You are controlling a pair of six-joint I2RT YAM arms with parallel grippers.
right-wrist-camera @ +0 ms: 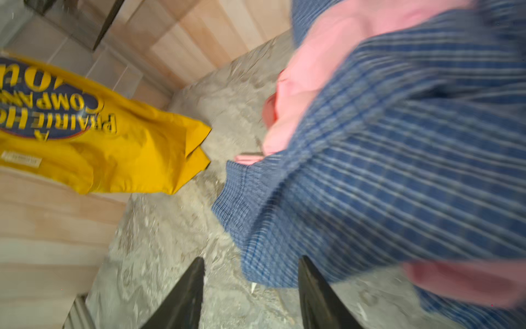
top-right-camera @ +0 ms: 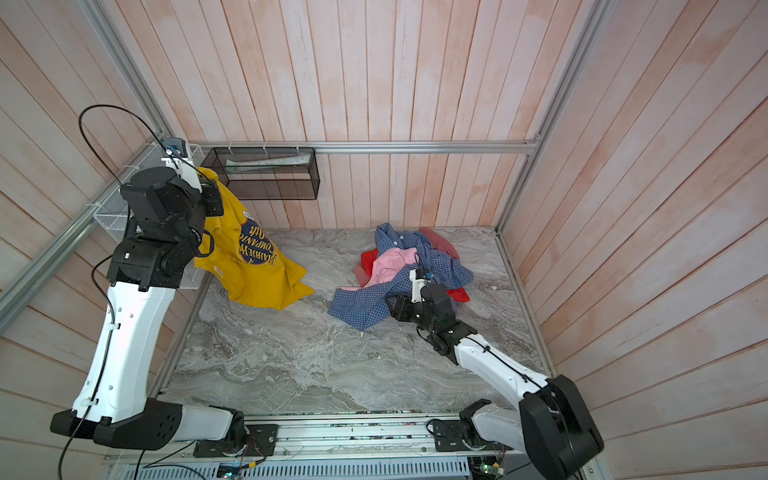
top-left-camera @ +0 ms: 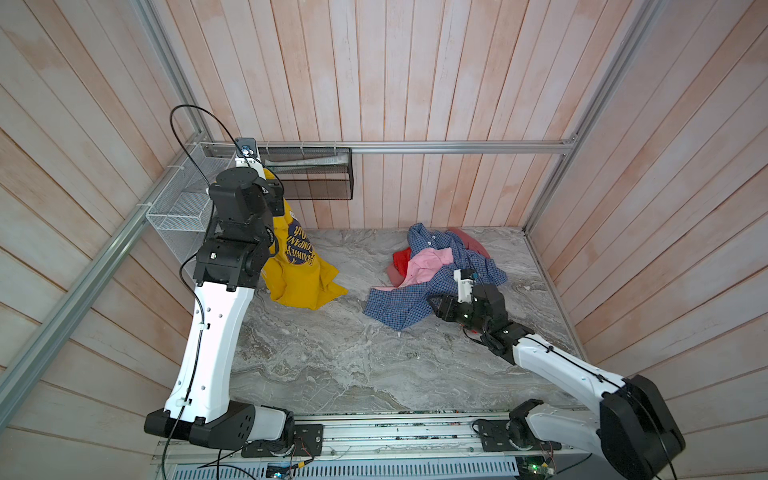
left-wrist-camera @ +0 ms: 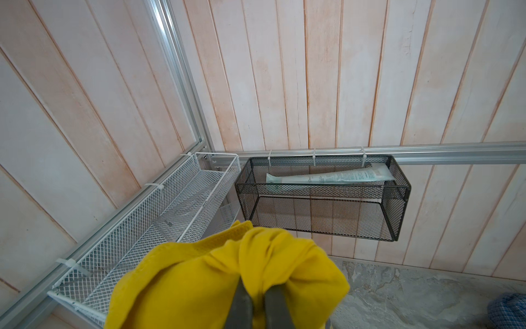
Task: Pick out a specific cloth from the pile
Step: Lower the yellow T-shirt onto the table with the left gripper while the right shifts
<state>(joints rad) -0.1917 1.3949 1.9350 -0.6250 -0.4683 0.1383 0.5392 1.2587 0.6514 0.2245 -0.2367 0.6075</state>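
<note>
Robot-lab test booth: plank walls (top-left-camera: 415, 83), aluminium frame (top-left-camera: 457, 147), marble-look tabletop (top-left-camera: 332, 357), left arm (top-left-camera: 212, 332) and right arm (top-left-camera: 557, 365) on base rail (top-left-camera: 395, 432).

The left arm (top-left-camera: 216, 332), white-shelled with black joints, stands steeply up from its base at the near edge of the grey marbled counter (top-left-camera: 332, 365) and leans toward the far left corner, its wrist (top-left-camera: 239, 199) bent forward. The left gripper (left-wrist-camera: 259, 296) sits high above the counter, its dark fingers (left-wrist-camera: 242, 304) pinched on a bunched fold of the mustard-yellow T-shirt (left-wrist-camera: 199, 279). The right arm (top-left-camera: 552, 361) lies low, stretched inward from the near right corner. The right gripper (right-wrist-camera: 252, 259) hangs close over the counter, its fingers (right-wrist-camera: 185, 293) spread with nothing between them.
</note>
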